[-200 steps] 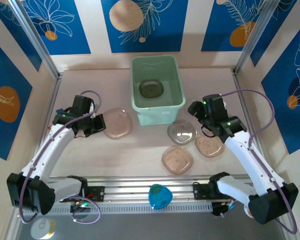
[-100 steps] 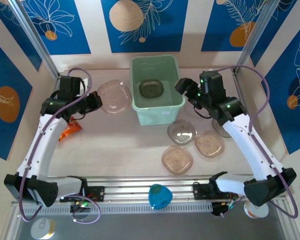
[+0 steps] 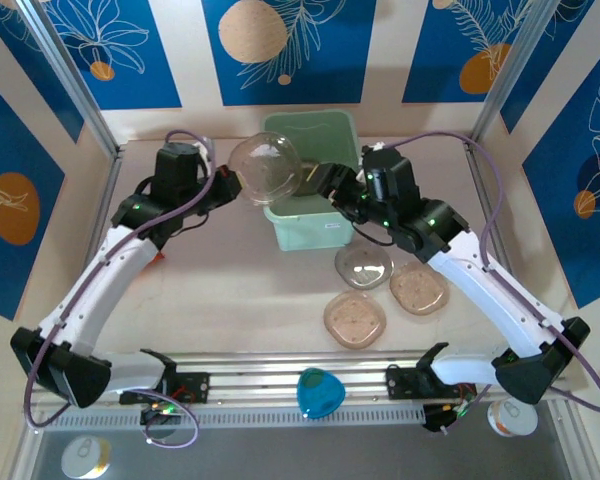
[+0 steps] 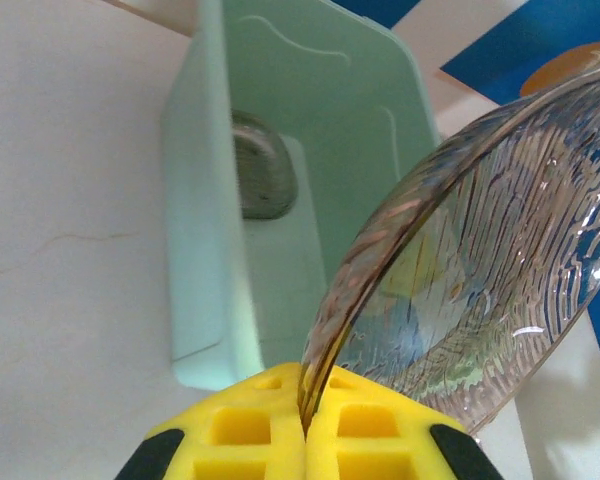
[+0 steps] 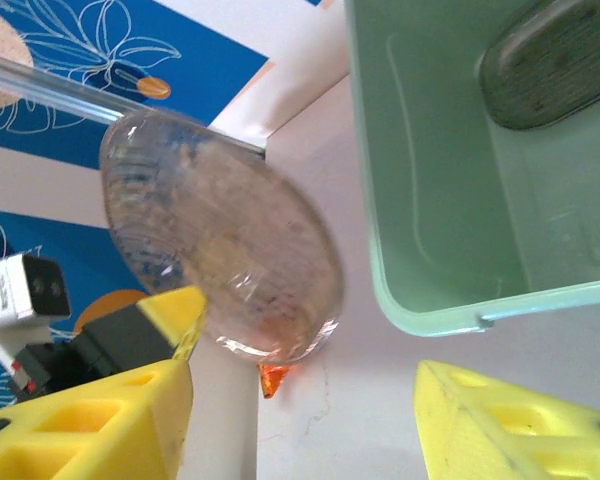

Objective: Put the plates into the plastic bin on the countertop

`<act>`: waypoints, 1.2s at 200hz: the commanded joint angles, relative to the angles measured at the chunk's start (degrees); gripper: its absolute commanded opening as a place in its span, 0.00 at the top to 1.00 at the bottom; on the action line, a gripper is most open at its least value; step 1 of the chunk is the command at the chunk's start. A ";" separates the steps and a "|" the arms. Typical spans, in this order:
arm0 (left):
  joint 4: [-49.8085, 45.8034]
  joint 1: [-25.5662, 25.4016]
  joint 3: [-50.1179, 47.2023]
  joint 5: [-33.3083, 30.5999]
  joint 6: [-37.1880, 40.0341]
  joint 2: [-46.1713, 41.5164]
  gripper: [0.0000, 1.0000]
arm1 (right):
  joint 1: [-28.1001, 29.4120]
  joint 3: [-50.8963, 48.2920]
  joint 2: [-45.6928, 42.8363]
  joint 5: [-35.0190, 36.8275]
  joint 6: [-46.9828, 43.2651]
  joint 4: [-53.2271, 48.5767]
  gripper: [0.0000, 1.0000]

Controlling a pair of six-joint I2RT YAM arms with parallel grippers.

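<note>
Plates sit in three places. One clear, brownish plate [image 3: 265, 168] is held up on edge by the left end effector [image 3: 223, 188], whose yellow pads [image 4: 250, 440] are clamped on its rim. In the top view it hangs over the left rim of the mint-green plastic bin [image 3: 315, 232]. One grey plate [image 5: 555, 55] lies flat on the bin's floor. Three more rest on the bench [image 3: 240, 300] in front of the bin's right corner: a clear grey one [image 3: 363, 266] nearest the bin, a pinkish one [image 3: 418, 288] just right of it, and another pinkish one [image 3: 354, 318] closer to the arm bases. The right end effector [image 3: 325, 182] hovers over the bin, near the raised plate, its yellow fingers [image 5: 100, 420] spread apart and holding nothing. An orange packet [image 5: 272, 379] peeks out on the bench beneath the raised plate in the right wrist view.
</note>
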 commanded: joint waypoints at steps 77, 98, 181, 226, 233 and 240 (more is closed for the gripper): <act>7.58 -8.13 -1.08 -9.89 -8.81 -0.79 1.00 | 6.28 -9.18 -3.18 13.27 5.25 8.62 0.48; 7.89 -9.19 -1.24 -9.84 -9.59 -0.57 1.00 | 6.62 -10.83 -3.61 14.90 5.25 11.83 0.49; 9.62 -12.11 -0.16 -10.31 -10.23 0.70 1.00 | 3.58 -10.11 -0.82 15.13 6.69 11.88 0.53; 10.26 -12.99 -0.22 -10.80 -9.97 1.09 1.00 | 2.75 -10.56 0.23 14.22 7.31 13.85 0.55; 10.40 -13.20 -0.38 -10.86 -9.97 1.06 1.00 | 2.77 -10.55 0.41 14.09 7.48 13.83 0.57; 10.65 -13.31 -0.57 -10.95 -9.96 1.04 1.00 | 2.77 -10.51 0.52 13.91 7.74 13.84 0.58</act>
